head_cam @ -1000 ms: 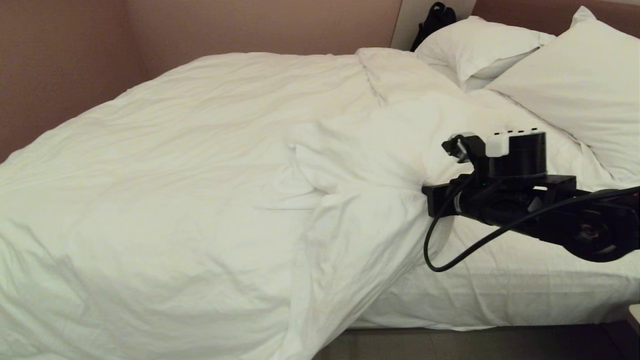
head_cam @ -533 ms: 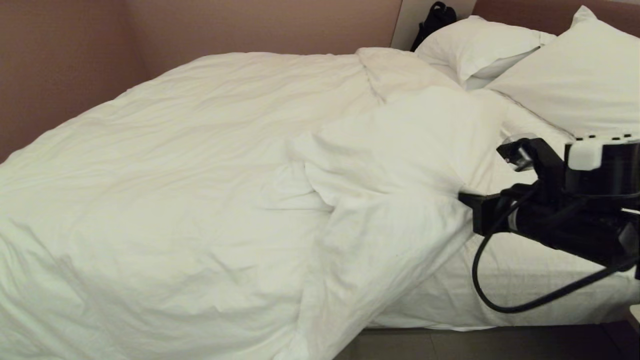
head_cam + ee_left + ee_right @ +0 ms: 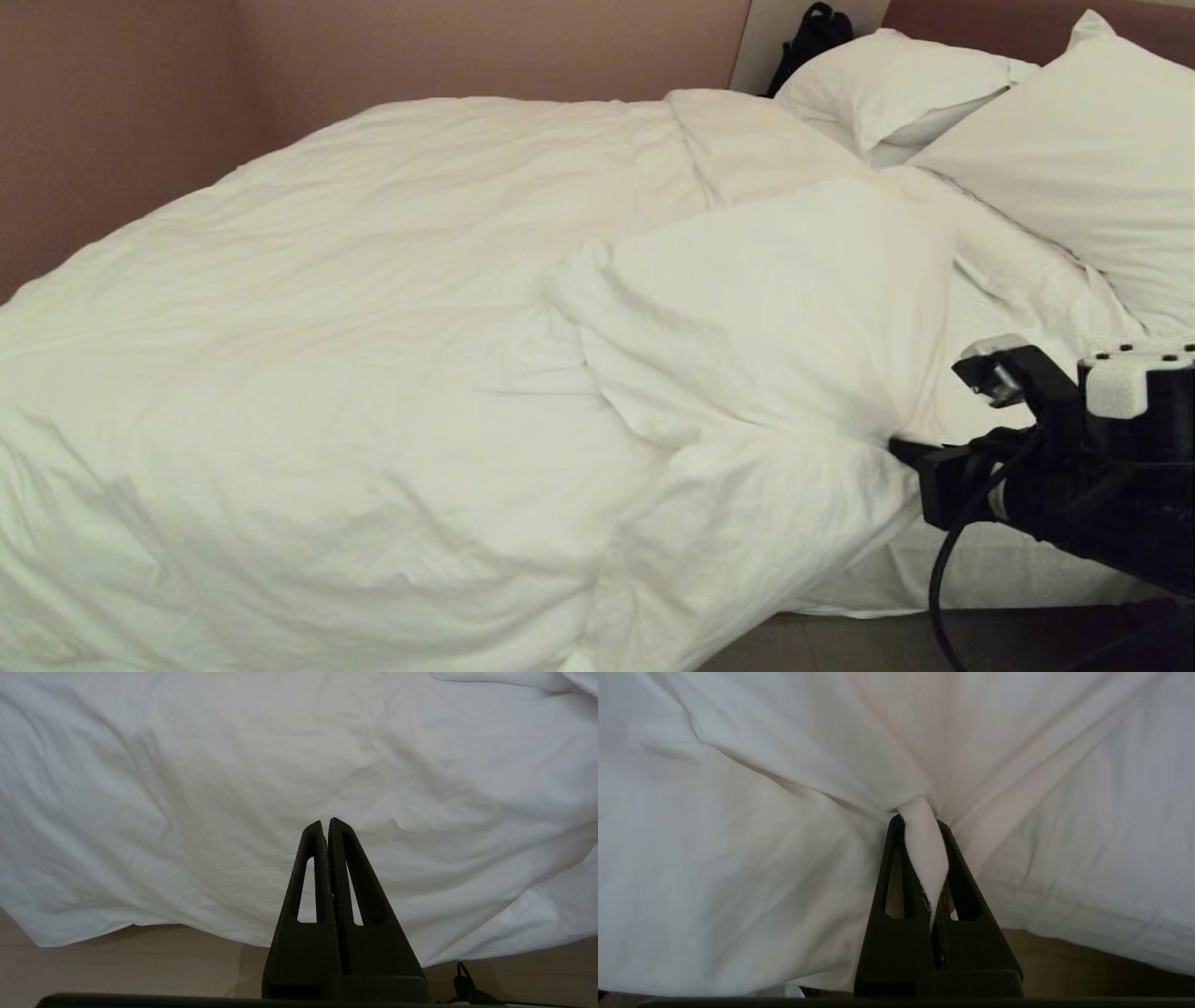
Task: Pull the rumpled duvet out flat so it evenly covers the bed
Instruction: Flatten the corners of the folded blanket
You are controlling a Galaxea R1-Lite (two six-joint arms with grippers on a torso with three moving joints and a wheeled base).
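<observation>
The duvet (image 3: 392, 355) is lying over most of the bed (image 3: 1008, 569), with many soft wrinkles across its top. Using the pillows (image 3: 1064, 159) as the landmark, the duvet is reaching from just below them down to the far end of the mattress, and its near edge is hanging over the side toward the floor (image 3: 840, 644). One folded flap of the duvet is lying doubled over, close beside the pillows, and its corner is being held by the right gripper (image 3: 920, 816). Between this flap and the pillows, a strip of the fitted sheet (image 3: 1018, 280) is showing.

The right gripper is sitting at the side of the bed, below the pillows, and its fingers (image 3: 955, 858) are clamped together on a pinch of the white duvet cloth. In the right wrist view this cloth is squeezed into a small twisted peak between the fingers, and tight folds are running away from that point across the cover.

The left gripper (image 3: 325, 821) is not showing in the head view. In the left wrist view it is hanging in front of the drooping side of the duvet, far from the pillows, above the pale floor. Its two fingers (image 3: 308, 868) are pressed together with nothing between them, and they are not touching the cloth.

A dark bag (image 3: 810, 37) is standing behind the pillows, against the wall (image 3: 373, 56).
</observation>
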